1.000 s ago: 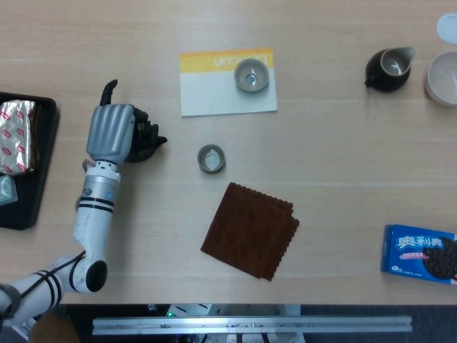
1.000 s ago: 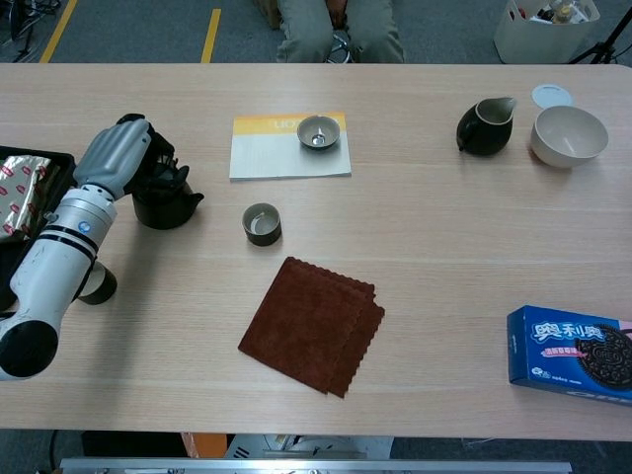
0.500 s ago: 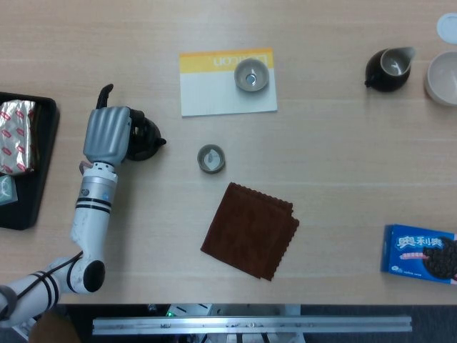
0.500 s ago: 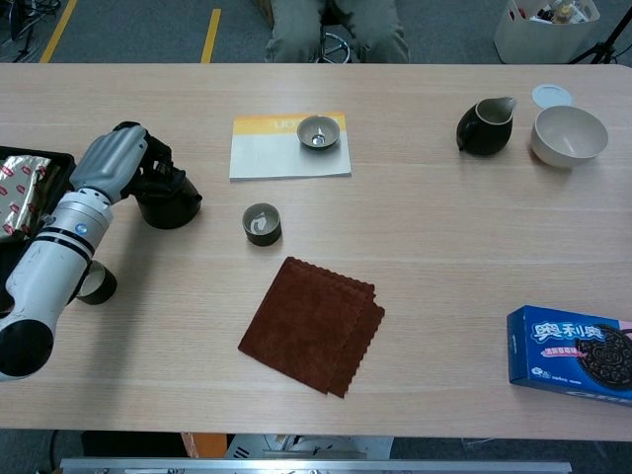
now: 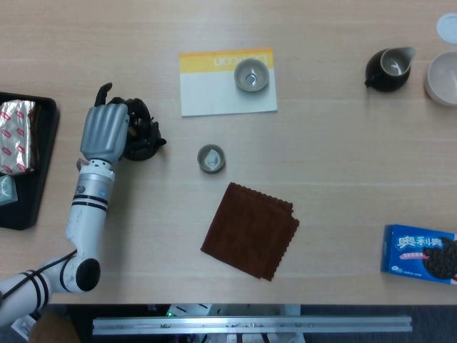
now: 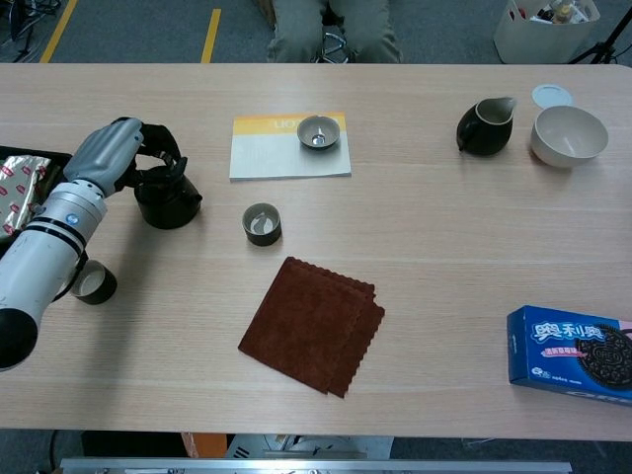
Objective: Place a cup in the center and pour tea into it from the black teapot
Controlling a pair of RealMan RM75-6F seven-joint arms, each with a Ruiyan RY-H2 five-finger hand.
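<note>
One hand on the teapot, cup mid-bench

Your bench [image 5: 343, 164] [image 6: 444, 227] carries everything, light wood, seen in both views. Largest item on it is the brown cloth [image 5: 250, 230] [image 6: 313, 324], folded, lying at an angle near the front middle. Next, the yellow-topped card [image 5: 221, 96] [image 6: 272, 153], flat, further back, with a grey cup [image 5: 251, 74] [image 6: 318, 131] sitting on its right end. Black tray [image 5: 39, 186] [image 6: 44, 158] at the far left edge holds a foil snack pack [image 5: 16, 136] [image 6: 22, 193]. Blue cookie box [image 5: 421, 255] [image 6: 571, 354] lies at the right front.

Your left hand [image 5: 106, 132] [image 6: 104, 153] is over the black teapot [image 5: 145, 139] [image 6: 168, 202], fingers curled down around its top and handle side; grip looks closed on it, teapot base on the bench. Your right hand doesn't show in either view.

White bowl [image 5: 444, 77] [image 6: 569, 135] at the far right back, white lid [image 5: 447, 26] [image 6: 551, 95] just behind it. Dark pitcher [image 5: 389, 68] [image 6: 485, 126] with a pale inside stands left of the bowl, near it.

Task cup, the dark cup [image 5: 211, 158] [image 6: 262, 223], stands upright between the card and the cloth, apart from both, right of the teapot. Contents too small to tell. Another small cup [image 6: 92, 284] sits beside your left forearm in the chest view.
</note>
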